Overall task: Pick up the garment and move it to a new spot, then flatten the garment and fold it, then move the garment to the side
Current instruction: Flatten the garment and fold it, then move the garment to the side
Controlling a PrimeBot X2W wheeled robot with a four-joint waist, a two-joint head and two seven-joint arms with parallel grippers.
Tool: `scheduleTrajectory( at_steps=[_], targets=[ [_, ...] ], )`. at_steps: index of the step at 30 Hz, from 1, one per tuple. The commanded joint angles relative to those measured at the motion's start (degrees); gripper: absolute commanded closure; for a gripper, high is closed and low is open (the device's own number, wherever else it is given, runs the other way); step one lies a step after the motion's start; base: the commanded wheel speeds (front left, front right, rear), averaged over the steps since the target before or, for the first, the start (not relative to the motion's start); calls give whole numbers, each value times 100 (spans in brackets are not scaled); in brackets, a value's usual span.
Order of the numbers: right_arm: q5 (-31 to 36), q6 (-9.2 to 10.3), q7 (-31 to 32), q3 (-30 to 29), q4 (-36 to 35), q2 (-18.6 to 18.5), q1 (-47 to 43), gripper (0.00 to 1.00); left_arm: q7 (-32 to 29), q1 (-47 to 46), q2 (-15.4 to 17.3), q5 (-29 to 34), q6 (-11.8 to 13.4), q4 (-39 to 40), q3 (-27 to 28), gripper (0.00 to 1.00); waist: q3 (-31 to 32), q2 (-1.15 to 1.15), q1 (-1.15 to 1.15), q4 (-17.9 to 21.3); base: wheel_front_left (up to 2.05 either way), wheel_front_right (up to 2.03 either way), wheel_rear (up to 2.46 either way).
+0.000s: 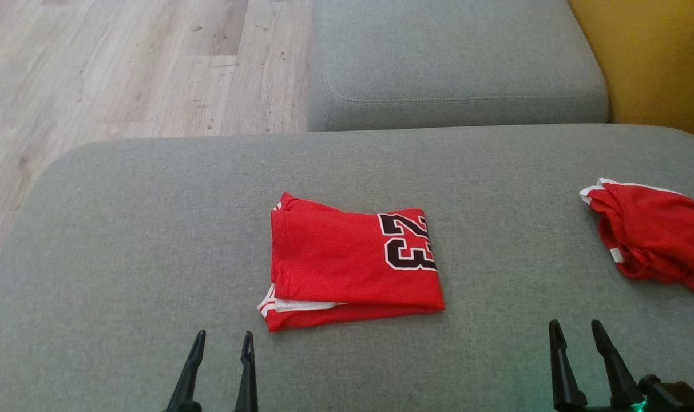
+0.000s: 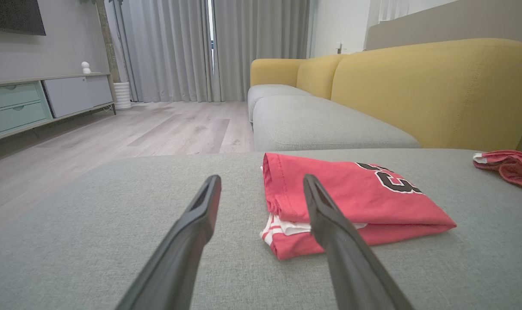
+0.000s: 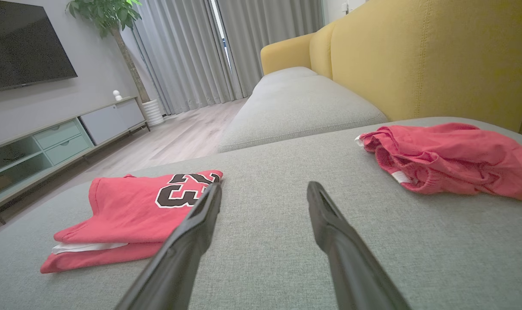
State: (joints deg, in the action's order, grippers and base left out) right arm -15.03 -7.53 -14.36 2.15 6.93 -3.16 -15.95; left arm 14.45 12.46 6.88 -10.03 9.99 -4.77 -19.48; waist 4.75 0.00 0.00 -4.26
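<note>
head view: folded garment [image 1: 347, 263] just ahead of left end effector [image 1: 224, 333]

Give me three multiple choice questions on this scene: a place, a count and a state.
1. Where is the crumpled garment from the folded jersey? A on it; B robot's right; C robot's left.
2. How many red garments lie on the cushion? A one; B two; C three.
3. The left gripper and right gripper are: A both shut on the jersey; B left shut, right open; C both open, empty.
1 B: it lies apart at the head view's right edge. 2 B: the jersey and the crumpled one. 3 C: both finger pairs stand spread over bare cushion.
</note>
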Motion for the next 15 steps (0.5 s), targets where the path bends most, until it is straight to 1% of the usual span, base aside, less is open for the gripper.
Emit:
scheduleTrajectory(
  at_steps=[1, 15],
  targets=[
    [62, 4, -63, 136, -215, -57, 204, 0, 55, -146, -50, 75, -40, 193, 258, 0, -7, 0, 0, 29, 0, 0, 0],
    [121, 4, -63, 205, -203, -33, 307, 0, 55, -141, -193, 207, -251, 21, 446, 0, -59, 0, 0, -3, 0, 0, 0]
  ],
)
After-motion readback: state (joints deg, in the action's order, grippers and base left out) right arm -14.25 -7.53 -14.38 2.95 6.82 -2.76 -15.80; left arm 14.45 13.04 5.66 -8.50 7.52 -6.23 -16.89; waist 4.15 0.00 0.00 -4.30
